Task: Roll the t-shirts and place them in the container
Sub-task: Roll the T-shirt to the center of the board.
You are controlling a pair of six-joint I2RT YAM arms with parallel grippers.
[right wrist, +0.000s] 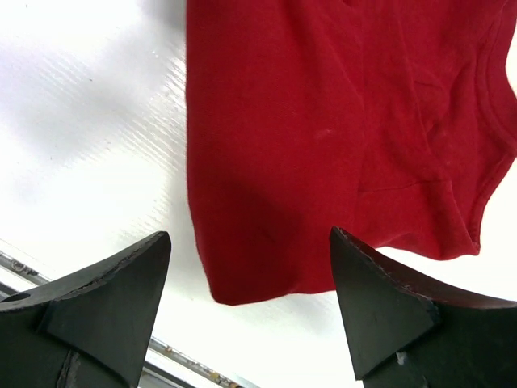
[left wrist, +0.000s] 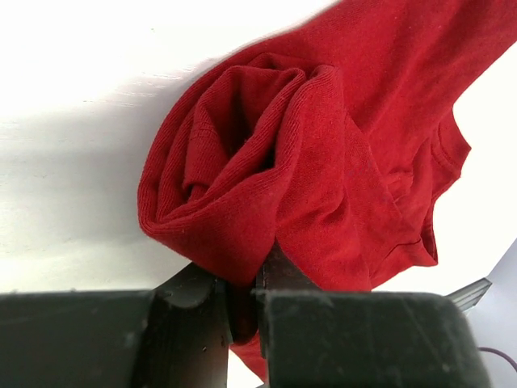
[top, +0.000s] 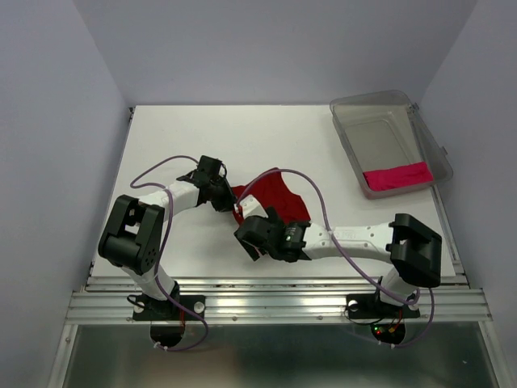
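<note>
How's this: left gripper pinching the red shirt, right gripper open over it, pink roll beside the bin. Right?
No: top view shows the pink roll inside the clear bin, not beside it. The left gripper pinching the red shirt, right gripper open over it: correct.

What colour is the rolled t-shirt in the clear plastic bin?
The rolled t-shirt is bright magenta-pink; the top external view shows it best.

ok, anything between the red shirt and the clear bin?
Top view: only bare white table between the red t-shirt and the clear bin. The right arm's purple cable loops past the shirt's edge; nothing else there.
</note>
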